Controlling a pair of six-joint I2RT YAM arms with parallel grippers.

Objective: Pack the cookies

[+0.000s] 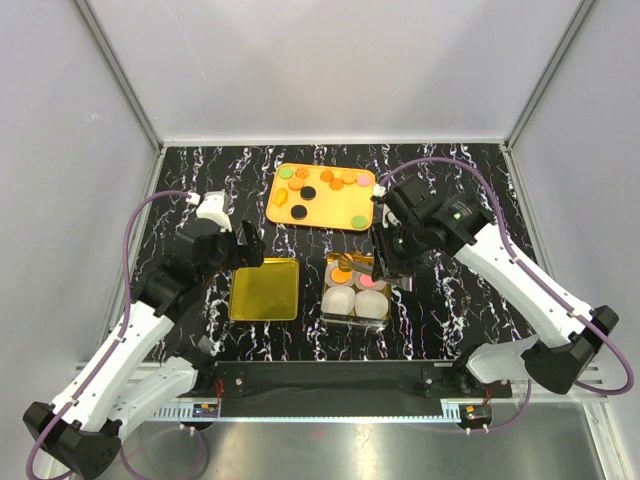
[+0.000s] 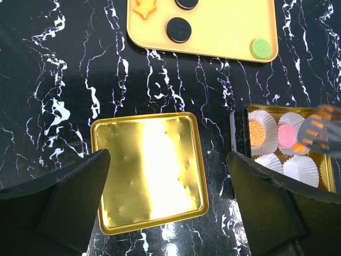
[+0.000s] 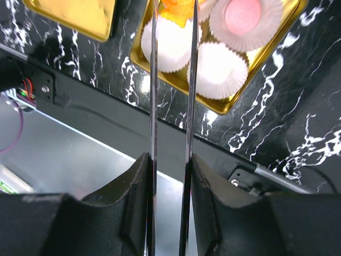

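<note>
Orange, pink, green, black cookies (image 1: 309,192) lie flat, scattered.

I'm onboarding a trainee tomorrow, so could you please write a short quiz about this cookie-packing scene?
1. True or false: the left gripper is shut.
2. How many paper cups in the gold box are empty?
3. Fill in: the right gripper pinches an ______ cookie.
Key: 1 false, it is open; 2 two; 3 orange.
</note>
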